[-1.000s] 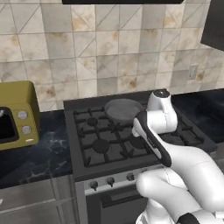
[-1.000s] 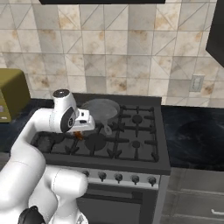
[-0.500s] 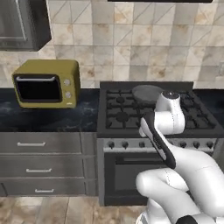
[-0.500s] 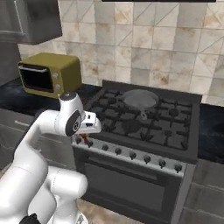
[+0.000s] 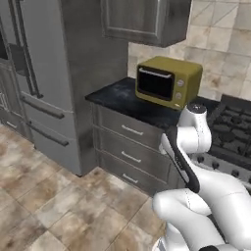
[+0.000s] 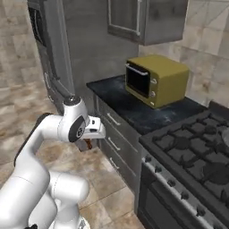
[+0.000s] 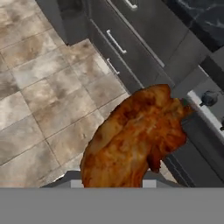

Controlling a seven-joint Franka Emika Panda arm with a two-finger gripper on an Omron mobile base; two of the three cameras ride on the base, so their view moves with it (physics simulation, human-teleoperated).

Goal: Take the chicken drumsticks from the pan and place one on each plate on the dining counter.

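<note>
Orange-brown drumstick [image 7: 135, 140] clamped in the gripper [image 6: 87, 144], carried over the floor [image 5: 44, 206] beside the drawer fronts [image 6: 114, 134]. Best kept level and firmly pinched during the drive toward the plates; no loosening before the dining tabletop.

Olive microwave [image 5: 168, 81] on dark counter [image 5: 128, 103]; grey drawers [image 5: 130, 155] below
</note>
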